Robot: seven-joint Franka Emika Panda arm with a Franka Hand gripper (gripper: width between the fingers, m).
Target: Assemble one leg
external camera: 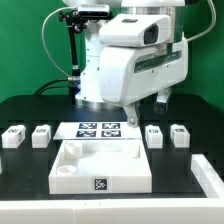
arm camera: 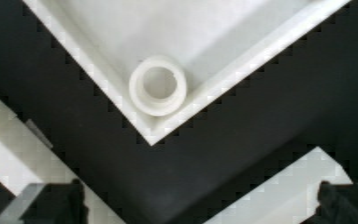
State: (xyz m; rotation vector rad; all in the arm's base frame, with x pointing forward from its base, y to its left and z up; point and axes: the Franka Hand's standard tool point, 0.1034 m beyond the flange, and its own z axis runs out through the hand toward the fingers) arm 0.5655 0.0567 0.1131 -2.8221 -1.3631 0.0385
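White legs (exterior view): four, in one row across the middle of the frame. The far-left leg (external camera: pixel 13 135) and inner-left leg (external camera: pixel 41 133) are on the exterior view's left, the inner-right leg (external camera: pixel 153 134) and far-right leg (external camera: pixel 179 133) on its right. All lie loose on the black table (external camera: pixel 25 115).
Gripper (exterior view): the gripper (external camera: pixel 129 114) hangs under the arm (external camera: pixel 140 55), by the right end of the marker board (external camera: pixel 100 128). Its finger spread is wide here.
Key relation: the inner-right leg is nearest, just to the right of the gripper and slightly lower in the frame. It is too small to judge its long axis.
Plate (exterior view): one plate (external camera: pixel 120 172), lower centre, apart from every leg.
Fingers (wrist view): two dark fingertips (arm camera: pixel 51 205) are spread wide, with nothing between them.
Socket (wrist view): one round socket (arm camera: pixel 160 83) sits in a plate corner. No leg is in sight.
Next move (judgement): shift toward the plate, then descend.
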